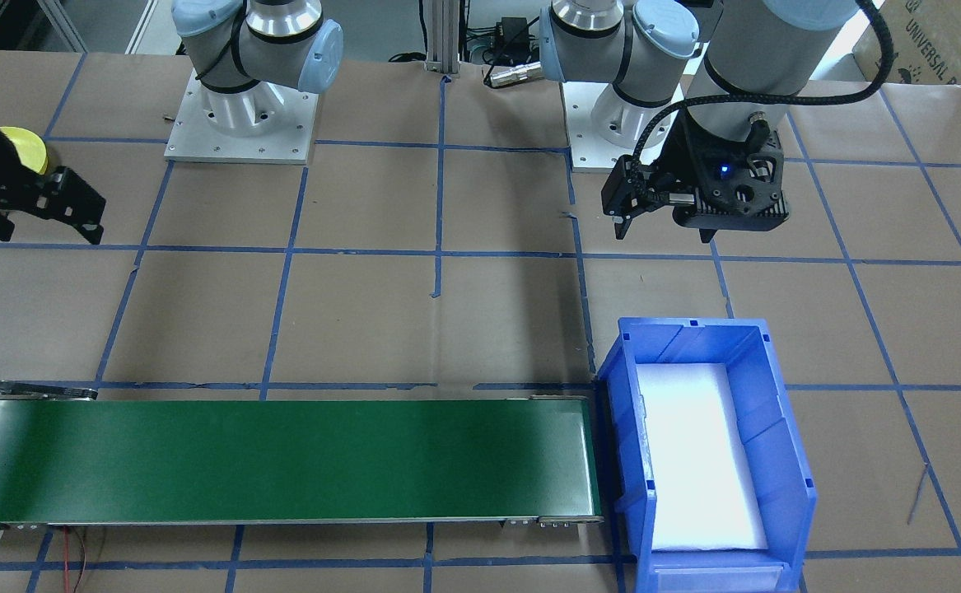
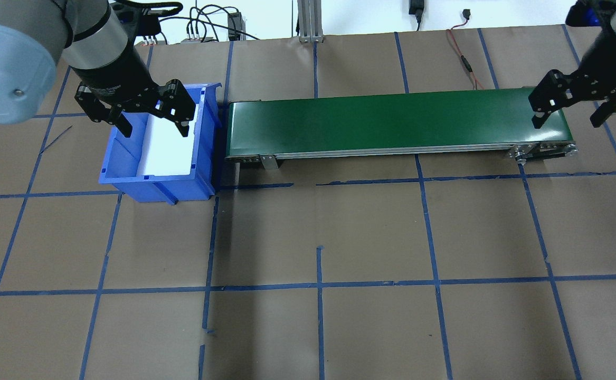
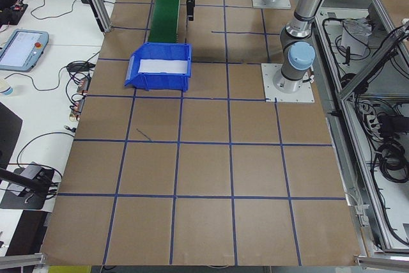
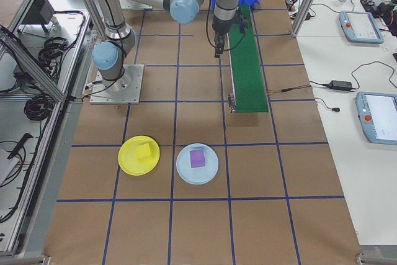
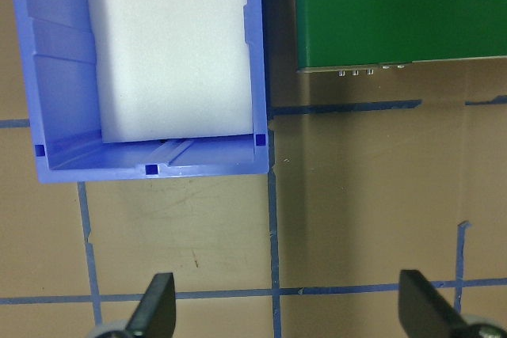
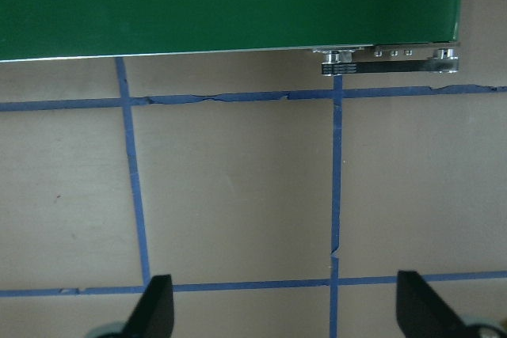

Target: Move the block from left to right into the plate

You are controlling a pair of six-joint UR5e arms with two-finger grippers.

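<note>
Two blocks show only in the exterior right view: a yellow block point(image 4: 144, 151) rests on a yellow plate point(image 4: 127, 159), and a purple block point(image 4: 197, 157) rests on a light-blue plate point(image 4: 185, 167) beside it. An edge of the yellow plate point(image 1: 25, 148) also peeks out behind my right arm. My right gripper point(image 2: 577, 108) hangs open and empty over bare table beside the conveyor's right end, clear of both plates. My left gripper point(image 2: 152, 113) is open and empty above bare table beside the blue bin point(image 2: 128, 179). Both wrist views show wide-apart fingertips point(image 5: 158, 306) point(image 6: 158, 306) over bare table.
A green conveyor belt point(image 2: 392, 119) runs across the table's far side from the blue bin, which holds only a white liner point(image 5: 166, 45). Blue tape lines grid the brown table. Both arm bases point(image 1: 241, 115) stand at the robot's edge. Monitors and cables lie beyond the table.
</note>
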